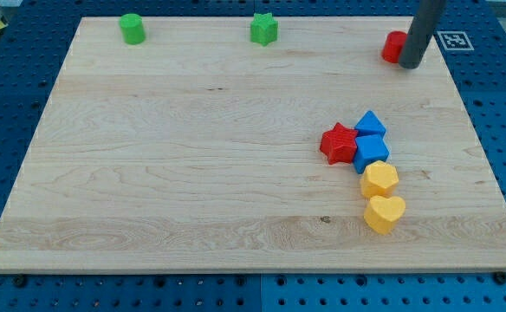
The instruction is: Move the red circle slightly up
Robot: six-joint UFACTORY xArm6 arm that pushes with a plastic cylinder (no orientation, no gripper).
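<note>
Pale wood-grain board (192,156) — smooth, matte plastic blocks. Red circle (393,46) at the view's top right, touching my tip (410,64) on its left; bare rod, grasping nothing.

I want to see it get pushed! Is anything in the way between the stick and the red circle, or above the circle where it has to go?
Nothing visible. My tip sits right against the red circle, on its right side in the view. Above the circle there is only a thin strip of board before the top edge.
</note>
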